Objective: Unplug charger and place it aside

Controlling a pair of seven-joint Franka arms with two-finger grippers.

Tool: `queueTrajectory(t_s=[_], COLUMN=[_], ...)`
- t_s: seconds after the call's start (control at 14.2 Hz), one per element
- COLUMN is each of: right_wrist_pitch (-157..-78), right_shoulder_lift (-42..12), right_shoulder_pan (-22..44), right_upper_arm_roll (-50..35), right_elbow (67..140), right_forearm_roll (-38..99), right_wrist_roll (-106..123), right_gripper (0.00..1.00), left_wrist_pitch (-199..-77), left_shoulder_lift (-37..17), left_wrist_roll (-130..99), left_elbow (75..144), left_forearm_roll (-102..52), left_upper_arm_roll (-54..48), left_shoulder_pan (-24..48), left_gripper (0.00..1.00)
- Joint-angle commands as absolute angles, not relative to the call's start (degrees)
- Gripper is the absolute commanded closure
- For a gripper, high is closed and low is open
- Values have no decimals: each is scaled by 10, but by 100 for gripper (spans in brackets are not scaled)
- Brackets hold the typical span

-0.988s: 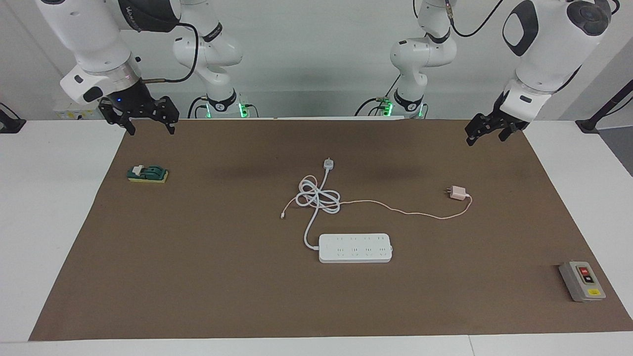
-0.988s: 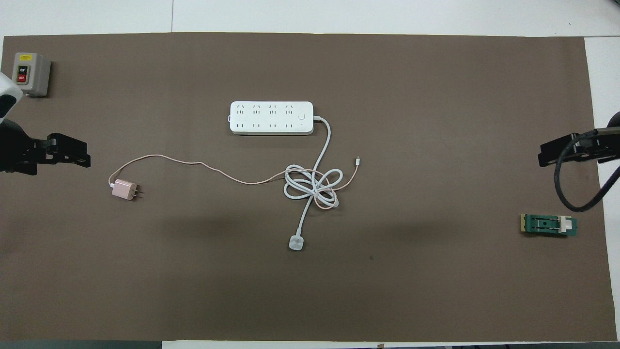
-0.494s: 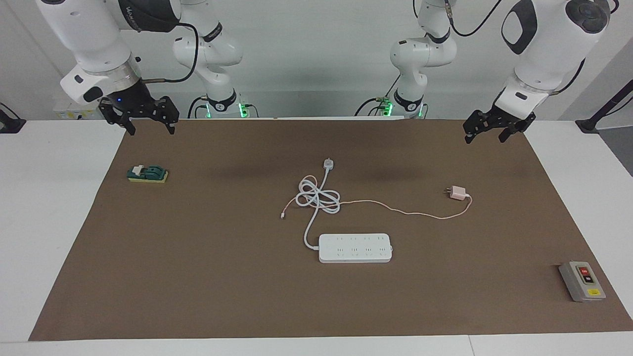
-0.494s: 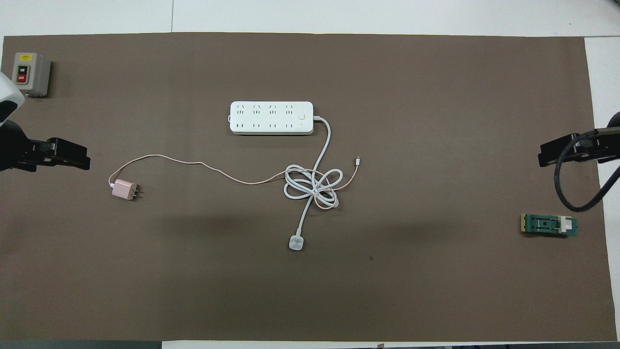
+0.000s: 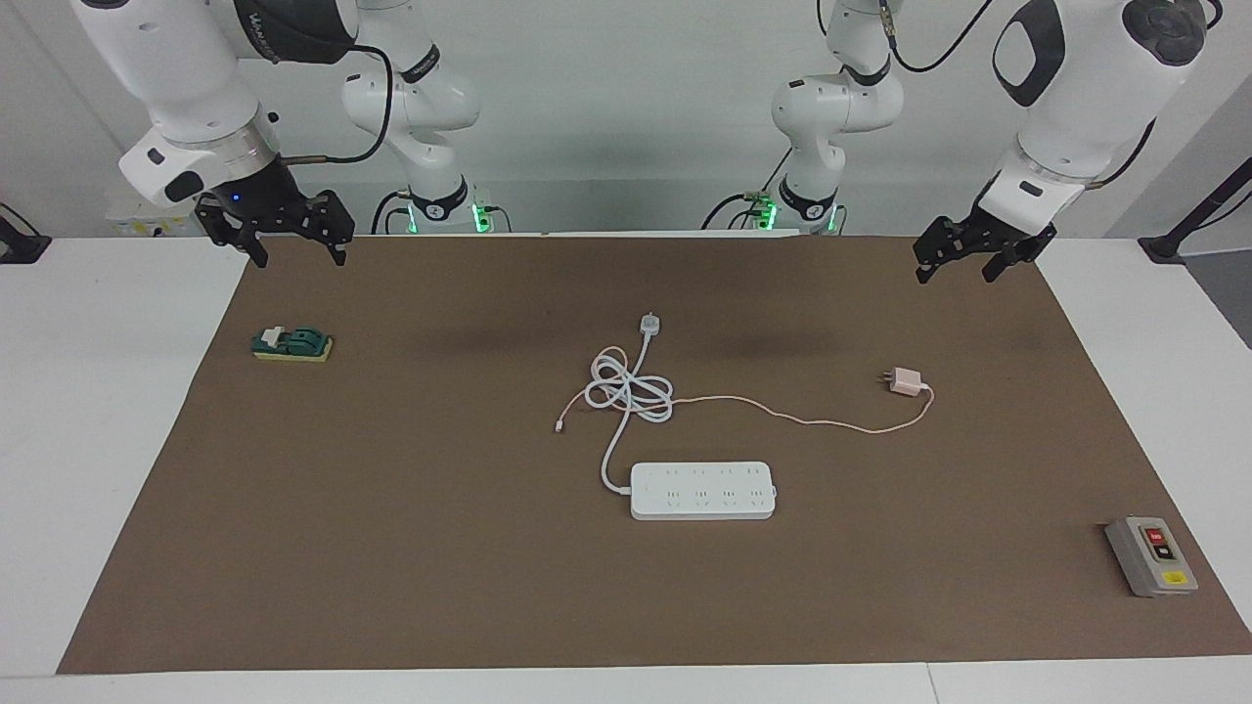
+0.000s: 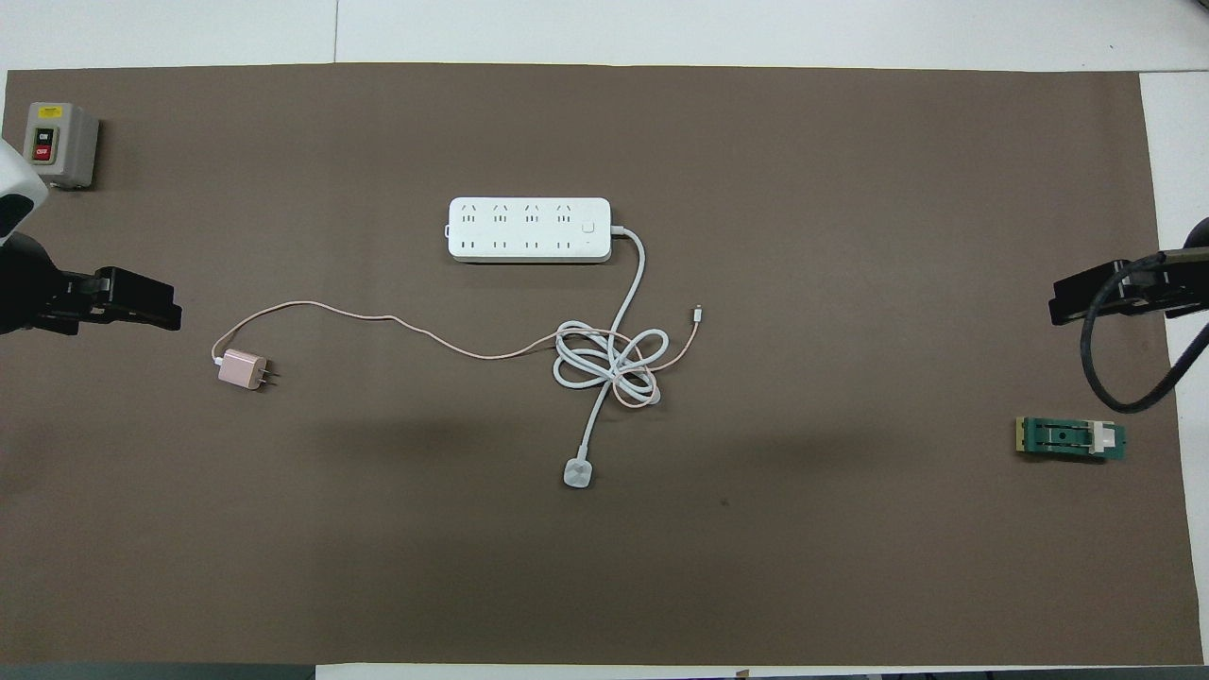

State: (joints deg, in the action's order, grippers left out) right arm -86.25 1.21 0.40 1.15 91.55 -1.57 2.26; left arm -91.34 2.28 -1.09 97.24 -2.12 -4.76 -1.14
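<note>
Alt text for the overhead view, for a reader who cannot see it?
A pink charger lies unplugged on the brown mat, toward the left arm's end, apart from the white power strip. Its thin cable runs into the strip's coiled cord. Both end effectors hang at the mat's ends.

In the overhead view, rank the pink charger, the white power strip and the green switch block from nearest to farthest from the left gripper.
Measured from the left gripper, open, over the mat at the left arm's end:
1. Pink charger, lying unplugged on the mat just beside the gripper.
2. White power strip, mid-table, farther from the robots than the charger.
3. Green switch block, at the right arm's end, below the right gripper.
</note>
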Motion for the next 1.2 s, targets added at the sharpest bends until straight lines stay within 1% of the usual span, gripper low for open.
queueTrajectory(t_s=[0.0,1.13], right_wrist_pitch=[-860,-860], right_shoulder_lift=[16,16], right_shoulder_pan=[-1,-1], right_upper_arm_roll=[5,5], right_elbow=[917,918], right_forearm_roll=[-20,-18], right_wrist_roll=[14,12], right_gripper=[0,0], left_wrist_pitch=[-909,-910], left_shoulder_lift=[28,29], left_wrist_roll=[-13,-17], left_elbow=[972,975], left_forearm_roll=[-26,-2], left_upper_arm_roll=[-39,-40], left_shoulder_pan=[-4,-4], left_gripper=[0,0])
